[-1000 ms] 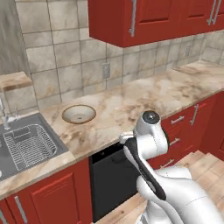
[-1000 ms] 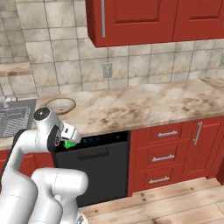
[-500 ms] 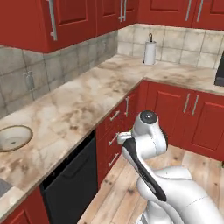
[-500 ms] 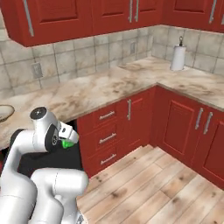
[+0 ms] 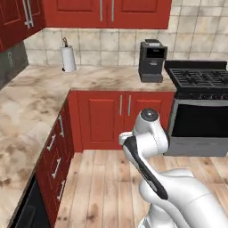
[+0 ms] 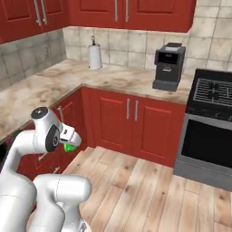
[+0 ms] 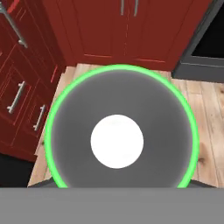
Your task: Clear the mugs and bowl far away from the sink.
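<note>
Between the claw (image 6: 70,141) jaws sat the green mug (image 7: 121,131), clamped and carried low beside the arm, mouth toward the hand camera, its green rim ringing a grey inside. Setting it down well would, by my judgement, mean keeping it level and choosing bare counter (image 5: 104,78) between the paper towel roll (image 5: 68,58) and the coffee machine (image 5: 152,61), close to neither. From the right base view just a green sliver showed under the hand; the finger tips and the handle could not be made out.
</note>
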You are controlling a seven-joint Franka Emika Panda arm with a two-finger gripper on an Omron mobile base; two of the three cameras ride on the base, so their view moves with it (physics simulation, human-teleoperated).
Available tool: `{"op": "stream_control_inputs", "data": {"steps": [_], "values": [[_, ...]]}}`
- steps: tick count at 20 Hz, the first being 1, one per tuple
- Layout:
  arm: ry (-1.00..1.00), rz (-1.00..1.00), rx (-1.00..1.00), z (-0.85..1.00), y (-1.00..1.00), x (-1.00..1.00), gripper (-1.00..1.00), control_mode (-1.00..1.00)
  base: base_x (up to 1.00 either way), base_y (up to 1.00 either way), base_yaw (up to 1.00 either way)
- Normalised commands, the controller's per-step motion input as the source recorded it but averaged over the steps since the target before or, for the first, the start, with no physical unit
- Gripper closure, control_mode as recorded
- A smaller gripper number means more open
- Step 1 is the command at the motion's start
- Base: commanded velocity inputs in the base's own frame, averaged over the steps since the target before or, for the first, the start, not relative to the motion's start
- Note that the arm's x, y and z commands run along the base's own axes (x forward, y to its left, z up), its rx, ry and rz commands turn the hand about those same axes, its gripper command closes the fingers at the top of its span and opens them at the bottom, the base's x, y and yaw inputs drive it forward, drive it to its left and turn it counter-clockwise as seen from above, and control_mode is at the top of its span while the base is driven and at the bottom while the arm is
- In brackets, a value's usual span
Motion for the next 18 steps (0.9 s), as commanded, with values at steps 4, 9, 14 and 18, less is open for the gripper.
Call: {"op": "stream_control_inputs", "data": {"steps": [4, 9, 14, 18], "values": [[0.00, 0.00, 0.00, 0.00, 0.00, 0.00, 1.00, 1.00, 0.48, -0.64, -0.71], [0.00, 0.00, 0.00, 0.00, 0.00, 0.00, 1.00, 1.00, 0.71, -0.98, -0.55], [0.00, 0.00, 0.00, 0.00, 0.00, 0.00, 1.00, 1.00, 1.00, -1.00, -0.37], [0.00, 0.00, 0.00, 0.00, 0.00, 0.00, 1.00, 1.00, 1.00, -1.00, -0.27]]}}
